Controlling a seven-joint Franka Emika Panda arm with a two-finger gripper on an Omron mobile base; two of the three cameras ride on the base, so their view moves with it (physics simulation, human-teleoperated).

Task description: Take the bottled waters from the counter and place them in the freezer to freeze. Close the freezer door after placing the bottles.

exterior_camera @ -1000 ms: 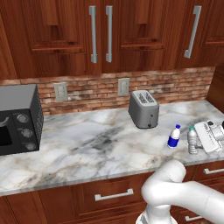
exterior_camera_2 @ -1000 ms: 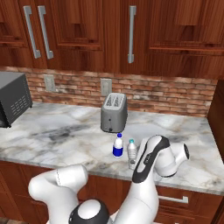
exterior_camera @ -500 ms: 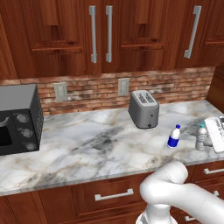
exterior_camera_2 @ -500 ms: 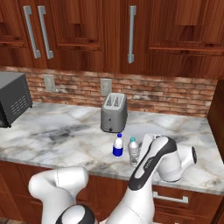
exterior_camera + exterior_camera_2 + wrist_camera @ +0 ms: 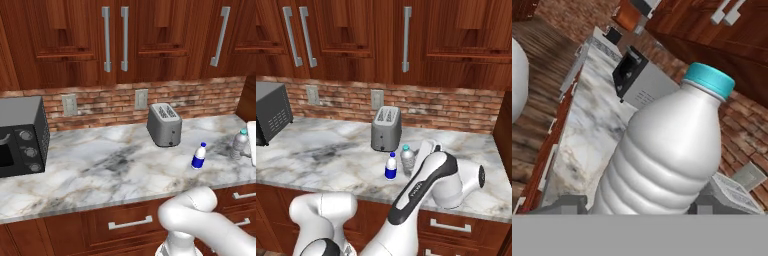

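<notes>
one bottled water on the counter (image 5: pixel 100 165), the other held up off it; none in the freezer as far as these views go. task looks to be at its first pickup.

claw (image 5: pixel 634 207): the hand view looks along it at a clear ribbed bottle (image 5: pixel 662 155) with a teal-blue cap, standing directly ahead and between the two finger tips, one to either side of its base. the tips press the bottle; jaws are partway in, around the bottle.

right base view: the same bottle (image 5: pixel 407 160) is held just beside the white hand (image 5: pixel 426 152), up off the marble. second bottle (image 5: pixel 390 166), blue label band, just beside the first on the side away from the hand. toaster (image 5: pixel 386 129) behind both, toward the brick wall. microwave (image 5: pixel 20 135) well apart, at the far end of the counter.

left: carry this bottle to the freezer, repeat for the second bottle, shut the freezer door. my reading: nearly all of the job is ahead.
</notes>
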